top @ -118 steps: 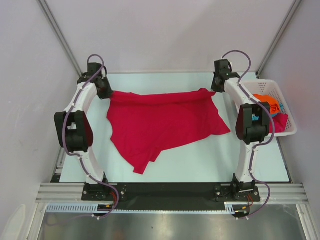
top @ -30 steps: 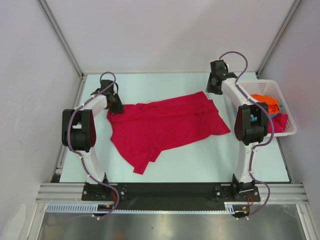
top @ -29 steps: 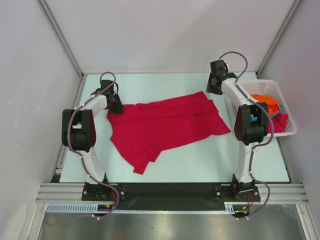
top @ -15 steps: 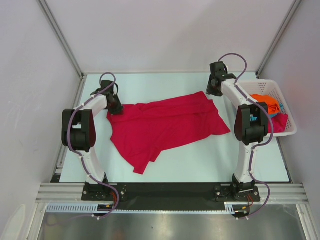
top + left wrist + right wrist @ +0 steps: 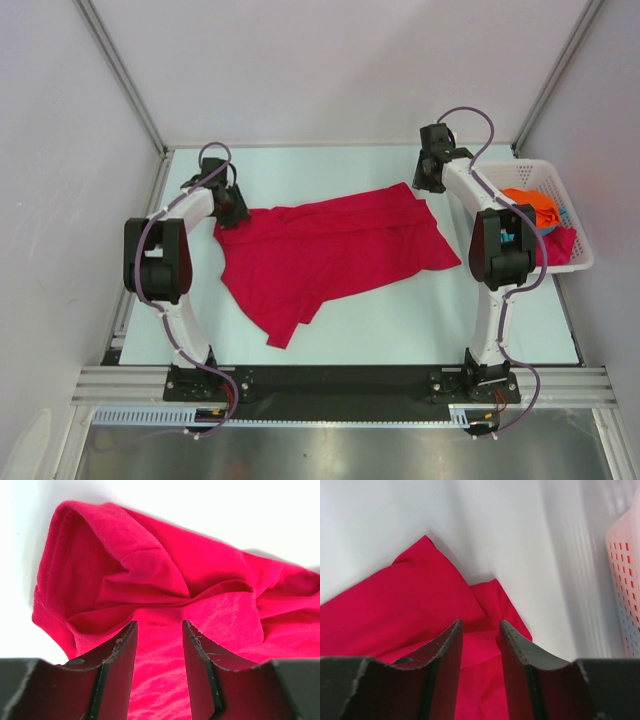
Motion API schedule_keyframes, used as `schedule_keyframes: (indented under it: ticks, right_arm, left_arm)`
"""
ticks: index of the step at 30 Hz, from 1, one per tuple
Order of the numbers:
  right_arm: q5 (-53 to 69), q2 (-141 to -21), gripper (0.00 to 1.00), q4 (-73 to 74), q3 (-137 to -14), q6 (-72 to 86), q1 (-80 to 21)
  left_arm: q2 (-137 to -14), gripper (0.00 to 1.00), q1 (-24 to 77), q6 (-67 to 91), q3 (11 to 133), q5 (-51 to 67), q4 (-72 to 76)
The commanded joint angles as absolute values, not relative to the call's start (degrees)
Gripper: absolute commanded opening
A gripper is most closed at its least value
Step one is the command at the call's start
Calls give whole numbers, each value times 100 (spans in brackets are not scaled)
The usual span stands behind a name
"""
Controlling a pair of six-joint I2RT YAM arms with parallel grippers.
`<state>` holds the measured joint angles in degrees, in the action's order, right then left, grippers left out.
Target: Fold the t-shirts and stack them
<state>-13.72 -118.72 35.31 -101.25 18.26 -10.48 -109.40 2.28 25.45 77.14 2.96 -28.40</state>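
Note:
A crimson red t-shirt (image 5: 330, 250) lies crumpled and partly spread across the middle of the table. My left gripper (image 5: 232, 208) sits at its far left corner. In the left wrist view its jaws stand apart, and that left gripper (image 5: 159, 627) has a bunched hem (image 5: 125, 575) just ahead and flat red cloth showing between the fingers (image 5: 117, 665). My right gripper (image 5: 428, 180) is at the shirt's far right corner, open too. In the right wrist view the right gripper (image 5: 481, 625) hovers over the folded red corner (image 5: 425, 600).
A white slatted basket (image 5: 548, 175) stands at the table's right edge, close to the right arm. It holds an orange shirt (image 5: 527, 203), a bit of teal cloth (image 5: 562, 214) and more red cloth (image 5: 560, 245). The basket's wall (image 5: 625, 580) shows in the right wrist view.
The left gripper has opened and let go of the shirt's corner. Earlier both grippers held the far edge stretched; the shirt now lies slack, its place unchanged over the last second.

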Motion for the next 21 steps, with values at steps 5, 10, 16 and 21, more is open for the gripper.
schedule_keyframes:
  ticks: [5,10,16,21]
  right_arm:
    - [-1433,-11637,40,3445,-10160,1767,-1011]
    - [-1459,-11602,40,3454,-10151,1749,-984]
    - [-1450,-11584,38,3445,-10151,1740,-976]
    - [-1424,-11558,29,3463,-10125,1731,-984]
  left_arm:
    - [-11179,45,220,2637,7954,298,-2584]
    - [-11285,42,220,2646,7945,308,-2540]
    - [-11355,28,220,2672,7928,387,-2514]
    - [-11189,0,229,2707,7866,299,-2584]
